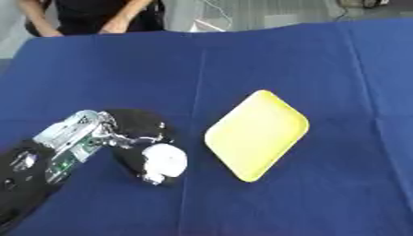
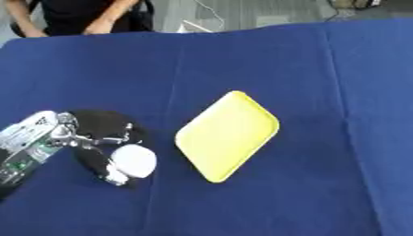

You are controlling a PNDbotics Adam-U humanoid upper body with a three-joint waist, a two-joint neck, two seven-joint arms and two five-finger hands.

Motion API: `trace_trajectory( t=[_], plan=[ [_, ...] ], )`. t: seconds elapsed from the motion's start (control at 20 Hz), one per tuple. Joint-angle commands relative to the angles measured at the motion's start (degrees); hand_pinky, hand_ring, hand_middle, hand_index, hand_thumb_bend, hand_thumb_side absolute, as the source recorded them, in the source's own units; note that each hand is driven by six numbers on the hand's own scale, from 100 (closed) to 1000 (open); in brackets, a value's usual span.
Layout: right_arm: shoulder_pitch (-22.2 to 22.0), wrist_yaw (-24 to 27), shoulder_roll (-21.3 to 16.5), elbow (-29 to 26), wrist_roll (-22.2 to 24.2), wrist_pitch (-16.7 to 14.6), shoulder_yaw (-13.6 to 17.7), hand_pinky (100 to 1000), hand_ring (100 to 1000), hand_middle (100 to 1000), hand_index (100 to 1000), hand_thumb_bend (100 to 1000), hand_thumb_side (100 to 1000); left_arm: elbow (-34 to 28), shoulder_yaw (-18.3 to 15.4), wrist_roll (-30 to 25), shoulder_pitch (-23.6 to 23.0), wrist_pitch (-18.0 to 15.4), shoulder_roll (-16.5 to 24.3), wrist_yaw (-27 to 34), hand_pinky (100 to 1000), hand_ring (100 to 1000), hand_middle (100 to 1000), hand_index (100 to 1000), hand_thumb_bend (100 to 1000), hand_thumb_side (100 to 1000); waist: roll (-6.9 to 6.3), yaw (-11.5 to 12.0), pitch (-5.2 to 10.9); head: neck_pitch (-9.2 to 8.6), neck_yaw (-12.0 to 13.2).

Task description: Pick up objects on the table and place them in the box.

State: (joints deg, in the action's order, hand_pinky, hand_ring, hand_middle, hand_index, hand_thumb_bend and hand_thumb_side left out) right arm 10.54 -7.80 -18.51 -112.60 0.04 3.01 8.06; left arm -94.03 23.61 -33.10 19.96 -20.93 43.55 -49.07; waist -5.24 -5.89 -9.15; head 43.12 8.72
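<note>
— Where's your object?

— A small round white object [image 1: 165, 160], its shape hard to make out, sits at your open black left hand [image 1: 141, 138], not yet grasped, on the dark blue tablecloth [image 1: 121, 69].

— And the box?

— You've only a flat yellow rounded-corner tray [image 1: 256, 134] just beside it, to the right. Your right hand isn't visible.

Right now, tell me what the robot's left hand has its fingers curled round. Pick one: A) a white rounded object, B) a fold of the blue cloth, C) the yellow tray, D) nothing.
D: the left hand is open beside a white rounded object, which sits apart from the yellow tray on the blue cloth.
</note>
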Motion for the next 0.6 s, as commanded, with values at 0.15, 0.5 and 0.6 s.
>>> trace_trajectory(
  t=[0.15, 0.5, 0.6],
  plan=[
    [0.80, -0.01, -0.97, -1.08, 0.14, -0.15, 0.01, 778, 790, 833, 951, 100, 919, 0.78, 0.12, 1.19, 0.60, -0.33, 0.24, -1.78, 896, 873, 815, 911, 635, 1000, 0.31, -0.13, 0.60, -0.69, 0.54],
    [0.80, 0.01, -0.98, -1.10, 0.13, -0.14, 0.02, 778, 790, 833, 951, 100, 920, 1.23, 0.39, 1.41, 0.85, -0.75, 0.21, -2.31, 896, 868, 811, 910, 636, 1000, 0.32, -0.17, 0.60, -0.69, 0.57],
    [0.79, 0.01, -0.98, -1.10, 0.14, -0.14, 0.01, 778, 790, 833, 951, 100, 920, 1.27, 0.40, 1.34, 0.90, -0.79, 0.26, -2.36, 896, 868, 811, 909, 636, 1000, 0.32, -0.18, 0.61, -0.69, 0.57]
  ],
)
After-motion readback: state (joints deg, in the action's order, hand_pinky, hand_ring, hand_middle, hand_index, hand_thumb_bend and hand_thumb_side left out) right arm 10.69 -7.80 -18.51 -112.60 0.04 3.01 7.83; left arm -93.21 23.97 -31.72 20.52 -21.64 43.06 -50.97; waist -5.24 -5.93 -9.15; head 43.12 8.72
